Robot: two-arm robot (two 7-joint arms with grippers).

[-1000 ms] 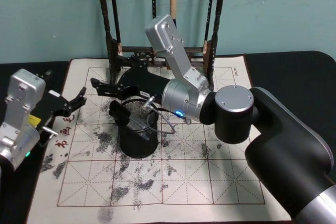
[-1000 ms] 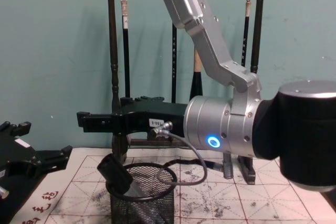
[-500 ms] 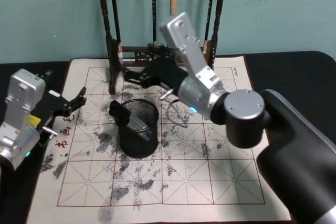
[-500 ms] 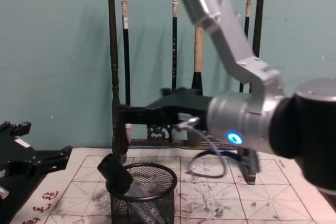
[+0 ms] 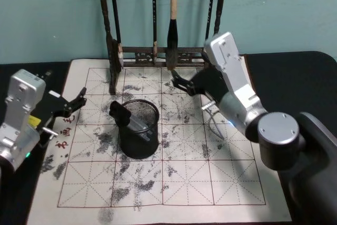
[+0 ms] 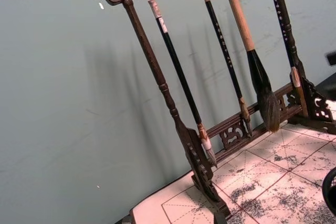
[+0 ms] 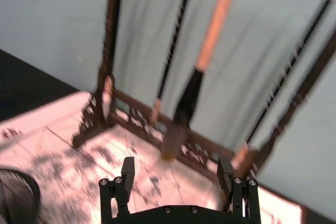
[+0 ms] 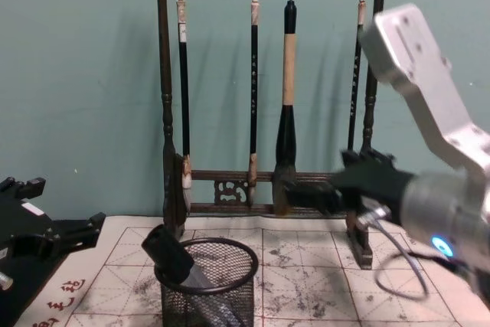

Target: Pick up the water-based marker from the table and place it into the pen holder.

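Observation:
The black wire-mesh pen holder stands on the left half of the white gridded mat. The water-based marker leans inside it, its black cap sticking out over the rim on the left side. My right gripper hangs open and empty to the right of and behind the holder, near the brush rack. My left gripper rests open at the mat's left edge. The holder's rim shows in the right wrist view.
A tall dark wooden brush rack with several hanging brushes stands along the back of the mat. The dark table borders the mat on both sides. A loose cable loops under the right wrist.
My right gripper has drawn back from above the pen holder, swinging right. The marker stays in the holder. The left arm has not moved.

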